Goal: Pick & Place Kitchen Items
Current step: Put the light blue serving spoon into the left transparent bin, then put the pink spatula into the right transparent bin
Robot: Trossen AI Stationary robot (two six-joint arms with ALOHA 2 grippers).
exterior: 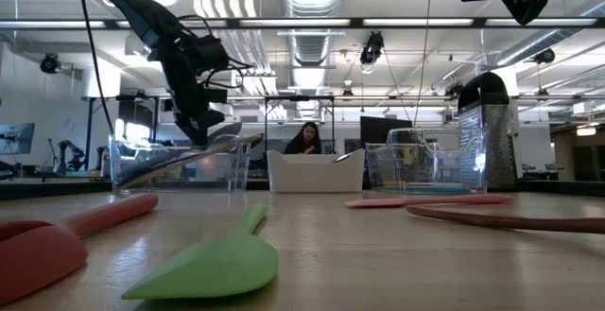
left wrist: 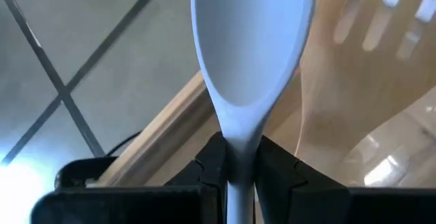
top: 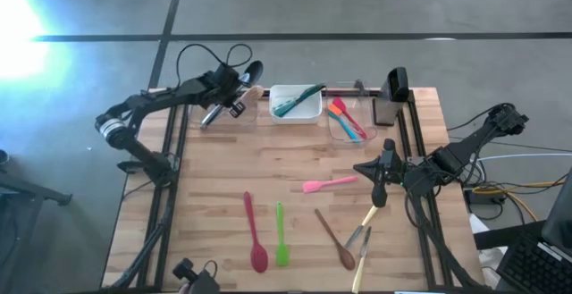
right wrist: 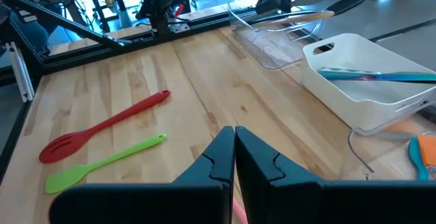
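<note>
My left gripper is at the table's far left, over a clear tub, and is shut on a grey spoon. A wooden fork lies across that tub. Toward the right side, my right gripper hangs shut and holds nothing, high above the table near a pink spatula. A red spoon, a green spatula, a brown wooden spoon and cream-handled cutlery lie flat on the near half of the table. My left gripper pinches the grey spoon's handle just behind the bowl between its two fingers. The fingers slant down toward the far edge and lie along the spoon, with the bowl sticking out past them. I cannot tell whether the spoon touches the tub.
A white tub with a teal utensil stands at the far middle. To its right, a second clear tub holds orange and blue spatulas. A black grater stands at the far right. Bare wood lies between the tubs and the loose utensils.
</note>
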